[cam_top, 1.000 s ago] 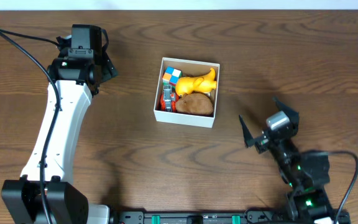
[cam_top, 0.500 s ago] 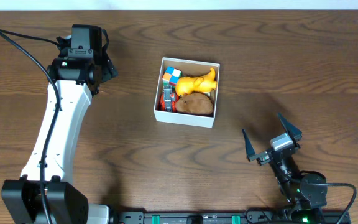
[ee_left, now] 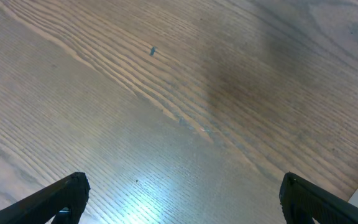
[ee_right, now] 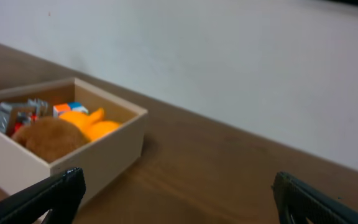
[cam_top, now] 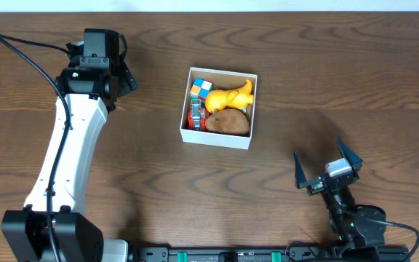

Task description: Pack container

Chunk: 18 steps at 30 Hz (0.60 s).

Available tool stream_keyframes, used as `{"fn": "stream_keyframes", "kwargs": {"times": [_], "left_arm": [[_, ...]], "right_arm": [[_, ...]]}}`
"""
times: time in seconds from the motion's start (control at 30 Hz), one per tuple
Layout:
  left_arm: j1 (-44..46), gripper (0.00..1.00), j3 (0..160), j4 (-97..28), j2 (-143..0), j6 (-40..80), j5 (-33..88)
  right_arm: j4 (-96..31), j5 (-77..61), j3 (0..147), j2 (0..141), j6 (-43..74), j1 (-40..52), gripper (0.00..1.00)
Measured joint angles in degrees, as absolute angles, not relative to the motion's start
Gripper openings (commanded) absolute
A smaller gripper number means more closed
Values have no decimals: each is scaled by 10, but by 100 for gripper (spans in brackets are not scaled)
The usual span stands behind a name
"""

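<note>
The square, shallow white cardboard container with a tan-brown inside sits near the middle of the dark brown wooden tabletop, slightly tilted against the tabletop's edges. Inside it lie a multicoloured cube at the far-left corner, a yellow duck-like toy beside the cube, a round brown plush piece in the near half, and a red and grey toy against the left wall.

The right hand hangs well apart from the container, off its near-right corner, fingers spread wide with nothing between them. Its wrist camera looks low across the tabletop at the container, with the toys showing over the rim and a pale wall behind.

The left hand is well apart from the container on its left side, at the end of a white arm. Its wrist camera shows the two fingertips spread over bare wood grain, gripping nothing.
</note>
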<state>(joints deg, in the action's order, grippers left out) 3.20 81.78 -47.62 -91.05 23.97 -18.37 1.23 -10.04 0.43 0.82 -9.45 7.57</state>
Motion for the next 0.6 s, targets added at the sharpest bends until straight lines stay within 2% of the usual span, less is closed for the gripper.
{"fn": "stream_keyframes", "kwargs": {"times": [0.6], "left_arm": [[32, 98, 818, -476, -910, 240, -184]], "right_arm": [[-32, -81, 4, 7, -95, 76, 99]]}}
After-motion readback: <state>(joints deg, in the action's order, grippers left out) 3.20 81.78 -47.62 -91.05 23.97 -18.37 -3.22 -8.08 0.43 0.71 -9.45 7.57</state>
